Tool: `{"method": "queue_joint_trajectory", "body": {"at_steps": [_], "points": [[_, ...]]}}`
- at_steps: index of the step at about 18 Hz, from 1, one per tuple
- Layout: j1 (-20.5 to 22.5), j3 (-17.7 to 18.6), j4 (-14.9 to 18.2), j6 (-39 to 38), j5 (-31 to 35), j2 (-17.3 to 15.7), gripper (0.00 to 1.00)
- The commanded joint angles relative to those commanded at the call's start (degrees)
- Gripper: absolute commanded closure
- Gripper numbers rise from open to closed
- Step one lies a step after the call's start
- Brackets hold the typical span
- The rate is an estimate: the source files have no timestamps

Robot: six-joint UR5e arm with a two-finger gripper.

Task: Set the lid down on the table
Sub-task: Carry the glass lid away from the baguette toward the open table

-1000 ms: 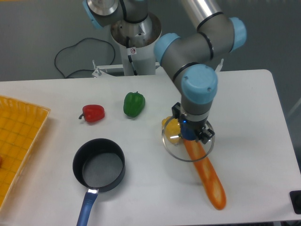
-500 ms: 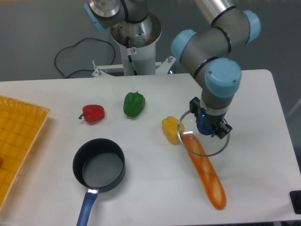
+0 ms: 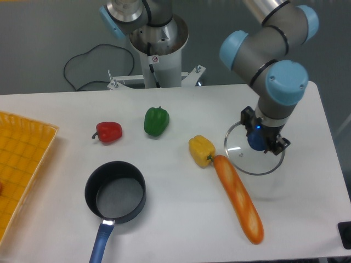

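The round clear glass lid [image 3: 241,159] with a thin metal rim hangs well above the white table [image 3: 164,208], right of centre. My gripper [image 3: 259,138] is shut on its blue centre knob [image 3: 255,140], reaching straight down from above. The lid's left rim looks, from above, close to the top end of the orange baguette [image 3: 239,199]. The lid does not touch the tabletop.
A yellow pepper [image 3: 201,150] lies left of the lid. A green pepper [image 3: 156,121] and a red pepper [image 3: 108,131] lie further left. A dark saucepan with a blue handle [image 3: 114,193] stands front left. A yellow grid tray [image 3: 22,164] is at the left edge.
My gripper has carried the lid to the right, off the yellow pepper and past the baguette's top end, toward the right side of the table.
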State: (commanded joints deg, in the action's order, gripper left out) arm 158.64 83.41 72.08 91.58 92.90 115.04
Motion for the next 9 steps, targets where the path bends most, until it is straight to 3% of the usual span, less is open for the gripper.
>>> {"method": "queue_joint_trajectory", "body": {"at_steps": [5, 9], "points": [[2.46, 0.09, -1.68, 3.07, 0.09, 2.11, 0.52], [6.23, 1.14, -4.92, 8.16, 0.09, 3.96, 0.52]]}}
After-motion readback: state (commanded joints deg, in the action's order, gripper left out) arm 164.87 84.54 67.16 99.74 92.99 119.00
